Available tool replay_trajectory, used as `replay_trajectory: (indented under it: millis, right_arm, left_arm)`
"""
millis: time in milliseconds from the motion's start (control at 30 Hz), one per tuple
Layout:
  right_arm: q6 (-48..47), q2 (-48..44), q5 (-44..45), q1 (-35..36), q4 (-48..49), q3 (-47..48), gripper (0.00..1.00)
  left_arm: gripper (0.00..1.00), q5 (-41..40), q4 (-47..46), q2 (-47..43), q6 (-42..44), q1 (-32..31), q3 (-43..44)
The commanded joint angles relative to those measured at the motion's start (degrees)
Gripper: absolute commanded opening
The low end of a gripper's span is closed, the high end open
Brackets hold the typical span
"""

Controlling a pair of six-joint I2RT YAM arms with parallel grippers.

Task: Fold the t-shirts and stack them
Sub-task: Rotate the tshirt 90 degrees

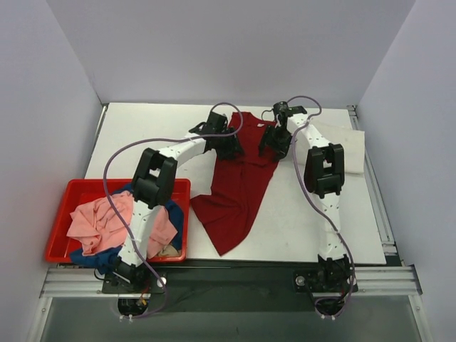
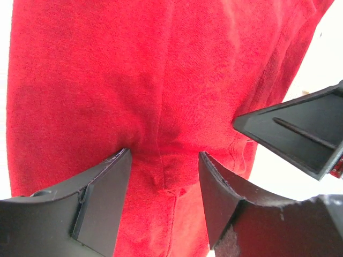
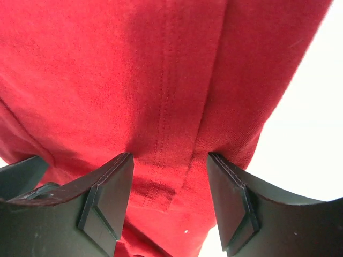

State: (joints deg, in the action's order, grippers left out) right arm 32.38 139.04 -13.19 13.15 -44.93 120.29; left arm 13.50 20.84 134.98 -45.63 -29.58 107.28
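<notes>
The left tool [image 2: 163, 155] stands open, its two fingers [image 2: 102, 198] well apart and tips down on the red shirt [image 2: 107, 80], with a low ridge of the cloth and a seam running up between them; nothing is clamped in it. The right tool [image 3: 170, 156] is likewise open, fingers [image 3: 104, 198] spread to either side of a stitched hem of the same shirt [image 3: 107, 69], tips at the cloth but not closed on it. From above, the left tool [image 1: 229, 146] and right tool [image 1: 273, 146] sit side by side near the far edge of the desk [image 1: 142, 128], each on one side of the shirt's upper part; one finger of the right tool [image 2: 300, 134] shows at the right of the left wrist view. The red shirt [image 1: 239, 192] lies on the desk in a long, narrow shape, from near the far edge at the middle down toward the near edge, where its lower end spreads wider and comes to a point. By the right edge, beyond the right arm, lies a flat white shirt [image 1: 353, 146]. At the near left corner stands a red bin [image 1: 92, 184] holding a rumpled pink shirt [image 1: 100, 221] over a blue shirt [image 1: 173, 214], with a bit of beige cloth [image 1: 169, 249] showing at its near right corner.
</notes>
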Motion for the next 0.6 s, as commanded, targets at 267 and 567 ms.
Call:
replay_trajectory:
  millis: [267, 567]
  right_arm:
    - [4.3, 11.6, -9.6, -0.5, -1.8, 16.5, 0.58]
    - [1.6, 2.0, -16.0, -1.0, 7.0, 11.6, 0.63]
  left_arm:
    - [0.64, -0.7, -3.7, 5.7, 0.4, 4.4, 8.0]
    - [0.65, 2.5, -7.3, 0.3, 3.8, 4.5, 11.2]
